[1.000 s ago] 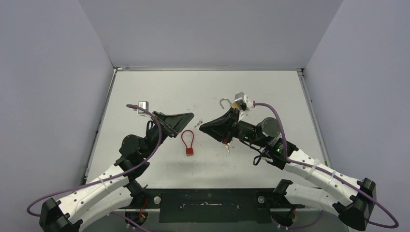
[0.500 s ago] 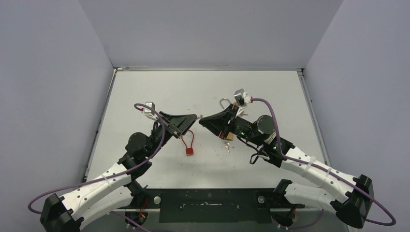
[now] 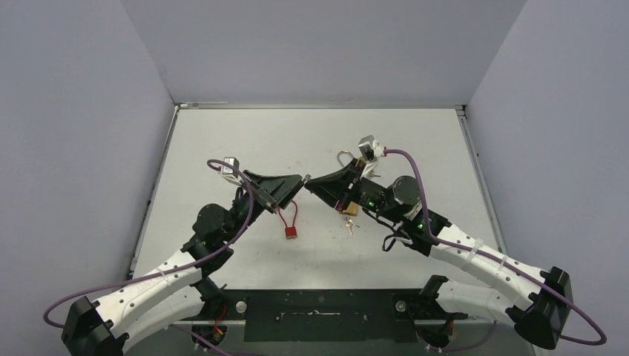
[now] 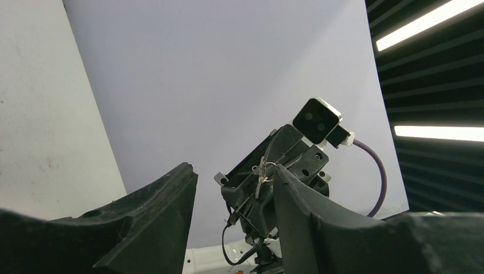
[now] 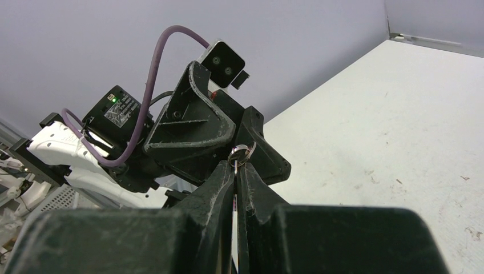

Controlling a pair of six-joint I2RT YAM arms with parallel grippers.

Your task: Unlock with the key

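Left claw (image 3: 299,180) and right claw (image 3: 311,184), pinching a key ring (image 5: 241,153), nearly touch tip to tip, barring the middle; red padlock (image 3: 290,233) lies below; far counter (image 3: 297,133) stands open

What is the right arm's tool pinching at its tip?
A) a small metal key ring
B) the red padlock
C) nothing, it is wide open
A: in the right wrist view the right tool is shut, with a small metal key ring poking out of its tip, while the red padlock lies on the table.
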